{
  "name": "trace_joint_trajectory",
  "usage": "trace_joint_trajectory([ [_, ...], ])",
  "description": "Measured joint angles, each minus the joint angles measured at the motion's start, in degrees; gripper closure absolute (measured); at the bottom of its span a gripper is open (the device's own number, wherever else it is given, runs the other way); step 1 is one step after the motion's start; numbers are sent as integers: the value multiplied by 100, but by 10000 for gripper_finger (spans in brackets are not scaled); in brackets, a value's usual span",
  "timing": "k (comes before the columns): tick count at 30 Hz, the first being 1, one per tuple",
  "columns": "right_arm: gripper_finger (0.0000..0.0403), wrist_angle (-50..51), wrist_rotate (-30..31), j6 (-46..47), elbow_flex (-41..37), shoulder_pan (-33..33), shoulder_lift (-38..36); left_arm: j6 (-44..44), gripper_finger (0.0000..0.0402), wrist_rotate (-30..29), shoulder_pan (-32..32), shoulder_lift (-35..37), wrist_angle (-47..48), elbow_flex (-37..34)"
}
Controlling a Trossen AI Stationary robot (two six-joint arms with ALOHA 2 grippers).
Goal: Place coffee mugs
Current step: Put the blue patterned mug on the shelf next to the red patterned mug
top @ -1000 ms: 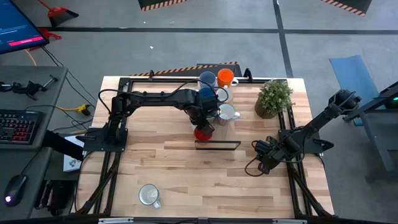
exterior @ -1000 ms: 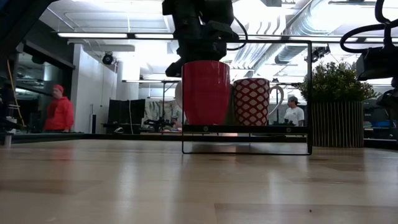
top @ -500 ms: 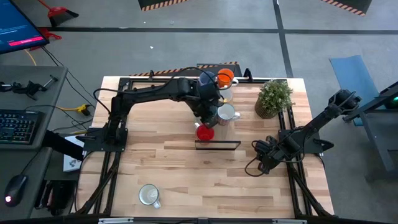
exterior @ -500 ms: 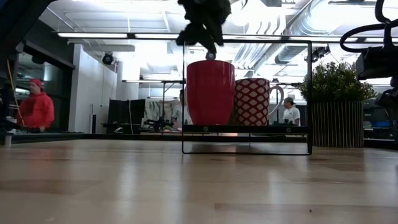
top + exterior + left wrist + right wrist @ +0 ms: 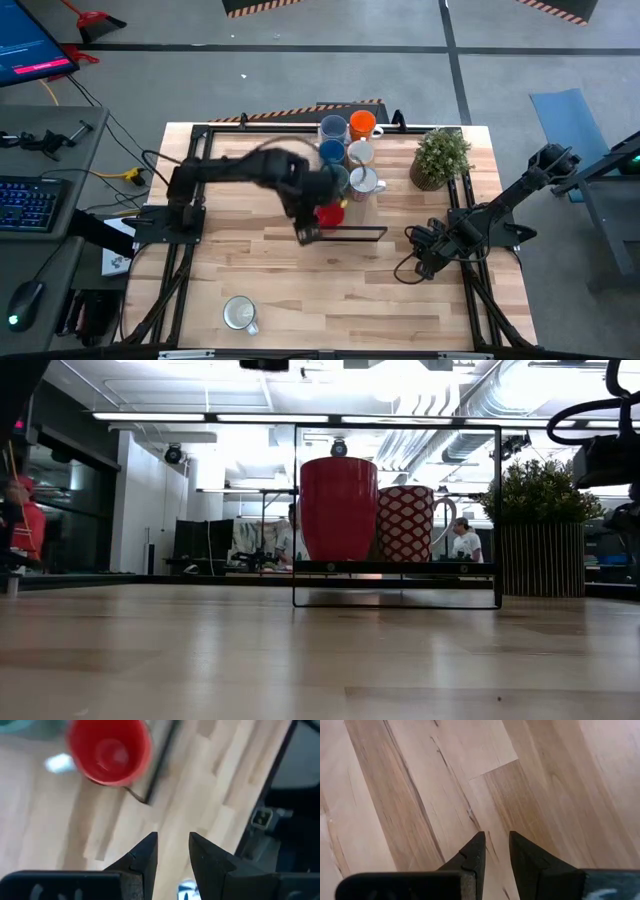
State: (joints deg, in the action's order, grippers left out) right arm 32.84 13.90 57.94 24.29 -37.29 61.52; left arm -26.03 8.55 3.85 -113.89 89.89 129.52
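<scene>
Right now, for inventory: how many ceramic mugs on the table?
8: light blue, orange, dark blue, teal, two white and red mugs at back; one white in front. Another may be hidden.

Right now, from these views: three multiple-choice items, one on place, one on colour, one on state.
1. Where is the red mug?
A. On the black rack, beside the patterned mug
B. Inside the plant pot
C. Held in the right tool

2. What colour is the lone mug standing apart near the table edge?
A. Orange
B. Dark blue
C. White

3. What state is the left tool in?
A. Shut on the red mug
B. Open and empty
C. Shut on the rack

Key: 1 A, the low view shows it standing on the rack shelf. 2 C, the high view shows it white. 3 B, the left wrist view shows bare wood between the parted fingers.
</scene>
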Motion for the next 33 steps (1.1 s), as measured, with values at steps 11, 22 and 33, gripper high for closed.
trace_joint_trajectory([
  [11, 336, -1052, -656, -452, 0, -83, -7, -258, 302, -155, 1782, 61, 11, -16],
  [22, 336, -2703, -210, -220, 2, -716, -22, -1874, 303, -90, 3247, 110, 21, -1102],
  [33, 336, -3135, 57, 60, 2, -851, -22, -4199, 303, -389, 4836, 101, -23, -1608],
])
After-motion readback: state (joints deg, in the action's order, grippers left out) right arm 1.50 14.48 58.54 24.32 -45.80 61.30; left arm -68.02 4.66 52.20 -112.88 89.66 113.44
